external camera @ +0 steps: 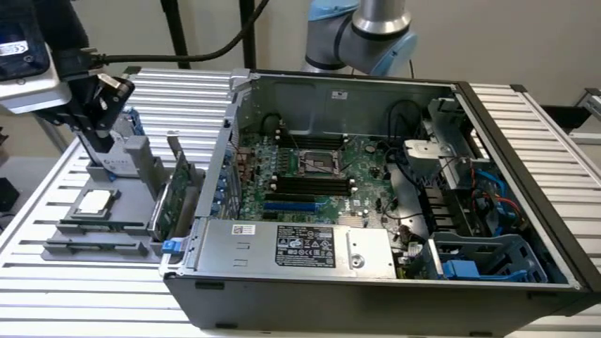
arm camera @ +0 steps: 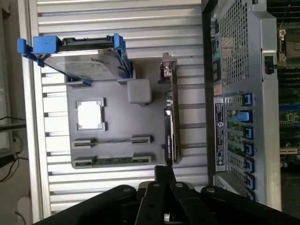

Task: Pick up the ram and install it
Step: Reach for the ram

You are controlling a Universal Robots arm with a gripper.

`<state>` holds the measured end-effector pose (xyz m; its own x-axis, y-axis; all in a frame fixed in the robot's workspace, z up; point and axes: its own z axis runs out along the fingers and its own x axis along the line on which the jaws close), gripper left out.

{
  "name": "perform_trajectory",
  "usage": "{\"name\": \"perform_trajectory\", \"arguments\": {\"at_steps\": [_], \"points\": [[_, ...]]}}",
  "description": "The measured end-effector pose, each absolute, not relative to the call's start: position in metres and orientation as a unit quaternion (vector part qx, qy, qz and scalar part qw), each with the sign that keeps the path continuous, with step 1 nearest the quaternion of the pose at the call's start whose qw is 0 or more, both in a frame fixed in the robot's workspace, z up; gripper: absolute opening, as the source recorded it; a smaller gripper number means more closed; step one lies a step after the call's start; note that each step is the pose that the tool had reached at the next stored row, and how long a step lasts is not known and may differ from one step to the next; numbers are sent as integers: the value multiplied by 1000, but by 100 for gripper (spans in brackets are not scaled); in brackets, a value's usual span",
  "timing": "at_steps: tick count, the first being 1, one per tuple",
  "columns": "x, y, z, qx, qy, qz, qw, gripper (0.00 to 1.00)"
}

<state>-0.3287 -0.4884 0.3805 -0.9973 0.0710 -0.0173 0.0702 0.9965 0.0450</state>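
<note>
Gripper (external camera: 100, 141), mine, above tray (arm camera: 117, 119): closed. Ram (arm camera: 115, 161) in slot: likely light, stiff, fragile; I'd pinch its top edge mid-length.

Arm (external camera: 368, 34): silver tube, pale-blue joint caps. Black gripper (external camera: 100, 139), thick black cable (external camera: 202, 53), grey-white wrist camera box (external camera: 28, 70).

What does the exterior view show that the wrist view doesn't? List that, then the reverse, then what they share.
Exterior view: inside the open case, black memory slots, power supply, blue drive cage, plus the arm's joint. Wrist view: the ram lying in a slot of the gray fixture, nearest the hand, and the case's mesh back panel. Both: that fixture, silver processor, expansion card, hard drive, and the hand above the fixture.
</note>
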Motion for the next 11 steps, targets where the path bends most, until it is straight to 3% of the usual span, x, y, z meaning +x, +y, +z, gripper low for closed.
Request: {"name": "perform_trajectory", "arguments": {"at_steps": [11], "points": [[-378, -490, 368, 35, 999, 20, 6, 0]]}}
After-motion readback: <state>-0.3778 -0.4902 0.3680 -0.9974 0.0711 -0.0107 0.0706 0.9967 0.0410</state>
